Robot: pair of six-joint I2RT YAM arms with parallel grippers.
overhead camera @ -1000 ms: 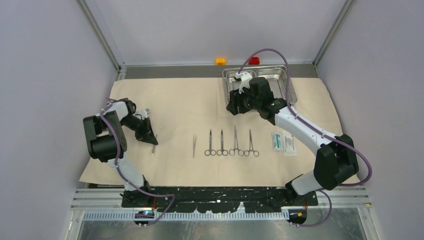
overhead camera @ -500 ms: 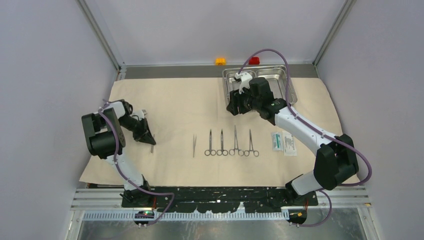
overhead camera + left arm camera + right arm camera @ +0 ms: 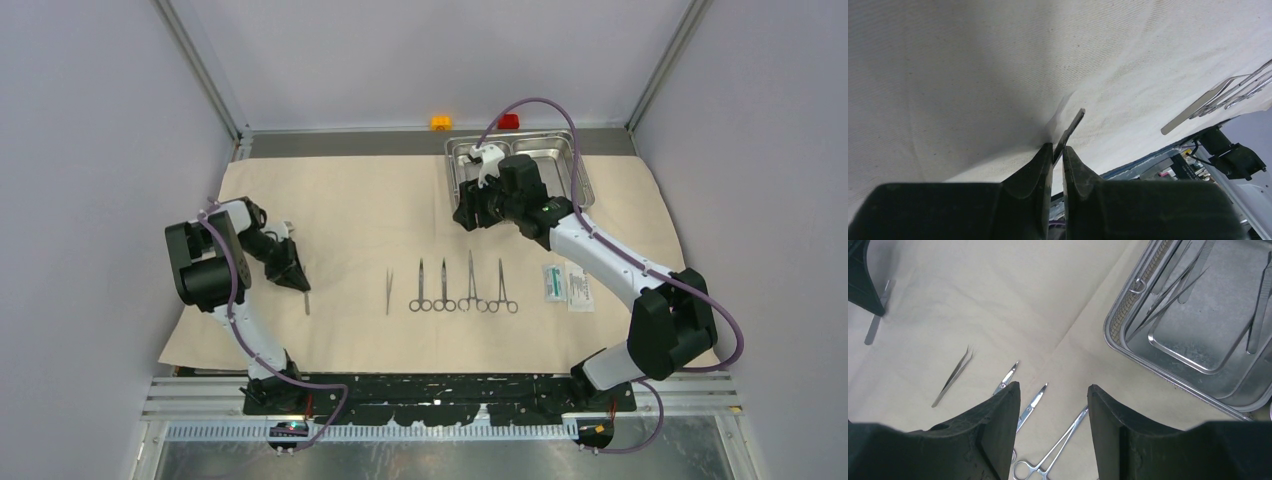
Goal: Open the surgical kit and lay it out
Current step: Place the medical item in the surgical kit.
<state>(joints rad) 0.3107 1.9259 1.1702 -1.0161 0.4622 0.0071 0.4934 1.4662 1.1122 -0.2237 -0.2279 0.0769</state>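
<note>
**Laying out the kit: handle at your left fingers, right fingers wide**

Nearest you, the big beige cloth [image 3: 340, 200] lies spread flat on the worktop. On its left part your left gripper [image 3: 293, 279] points down at a slim straight steel handle [image 3: 306, 300] that lies on the fabric. The left wrist view shows the fingers [image 3: 1040, 160] only a slit apart, with the handle's end in that slit; you cannot tell whether they pinch it.

To the right runs a row: thin steel tweezers [image 3: 389, 290], then two pairs of steel scissors and two ring-handled steel clamps [image 3: 458, 287] side by side, rings toward you, then two small white and teal packets [image 3: 566, 284] just beside each other.

Farther back, your right gripper [image 3: 470, 215] hovers over the cloth beside the shiny two-compartment steel tray [image 3: 582, 180], its fingers [image 3: 998, 415] well apart and holding nothing. More slim steel instruments lie in the tray.

Beyond the tray sit a small orange block [image 3: 441, 122] and a small red block [image 3: 509, 121].
</note>
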